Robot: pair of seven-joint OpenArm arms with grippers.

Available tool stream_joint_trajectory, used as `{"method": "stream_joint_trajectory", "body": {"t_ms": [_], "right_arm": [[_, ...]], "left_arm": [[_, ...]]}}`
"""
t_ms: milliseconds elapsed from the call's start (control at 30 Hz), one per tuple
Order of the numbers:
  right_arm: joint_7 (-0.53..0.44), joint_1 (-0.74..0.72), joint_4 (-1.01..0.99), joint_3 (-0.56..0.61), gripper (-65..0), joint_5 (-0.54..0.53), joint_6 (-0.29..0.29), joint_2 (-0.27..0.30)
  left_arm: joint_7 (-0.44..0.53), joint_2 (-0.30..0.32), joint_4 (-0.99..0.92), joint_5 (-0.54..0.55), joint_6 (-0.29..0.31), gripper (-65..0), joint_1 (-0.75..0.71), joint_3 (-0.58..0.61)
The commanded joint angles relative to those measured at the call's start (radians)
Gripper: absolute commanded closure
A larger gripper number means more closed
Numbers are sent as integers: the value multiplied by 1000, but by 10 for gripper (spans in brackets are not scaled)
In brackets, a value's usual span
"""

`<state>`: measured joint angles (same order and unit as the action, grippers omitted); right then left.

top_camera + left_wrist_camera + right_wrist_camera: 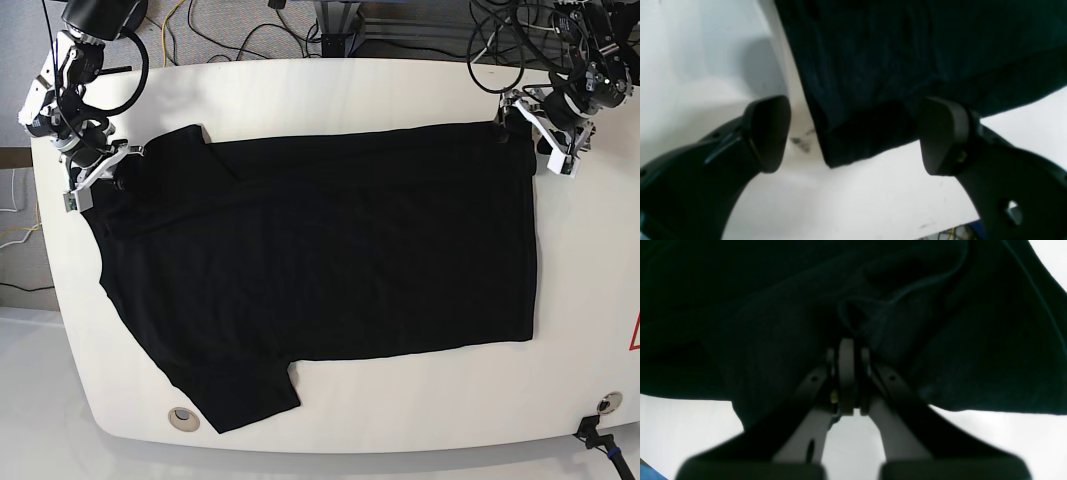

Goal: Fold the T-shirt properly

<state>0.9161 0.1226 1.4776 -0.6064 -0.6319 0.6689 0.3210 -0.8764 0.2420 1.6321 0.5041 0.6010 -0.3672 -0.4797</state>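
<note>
The black T-shirt lies spread flat across the white table, collar end at the left and hem at the right; no print shows. My left gripper is at the shirt's far right hem corner. In the left wrist view my left gripper is open, its fingers on either side of that corner of the T-shirt. My right gripper is at the far left sleeve. In the right wrist view my right gripper is shut on a bunched fold of the T-shirt.
Cables lie on the floor behind the table. Two round holes sit near the table's front edge. The near sleeve lies close to the front edge. The table's edge is close under my left gripper.
</note>
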Motion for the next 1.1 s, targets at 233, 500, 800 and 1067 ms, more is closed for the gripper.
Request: {"method": "stream_joint_trajectory", "body": {"t_ms": [233, 500, 800, 1067], "right_arm": [[-24, -10, 21, -7, -20, -18, 1, 19], [-24, -10, 21, -7, -20, -24, 1, 19], [-24, -13, 21, -86, -31, -24, 1, -6], [-24, 15, 180, -99, -489, -19, 1, -52]], "left_arm": [[-28, 6, -28, -9, -3, -208, -8, -1], [-30, 7, -26, -117, -3, -204, -10, 19], [-30, 7, -20, -121, -3, 0, -8, 25], [-30, 10, -19, -121, -3, 0, -2, 25]]}}
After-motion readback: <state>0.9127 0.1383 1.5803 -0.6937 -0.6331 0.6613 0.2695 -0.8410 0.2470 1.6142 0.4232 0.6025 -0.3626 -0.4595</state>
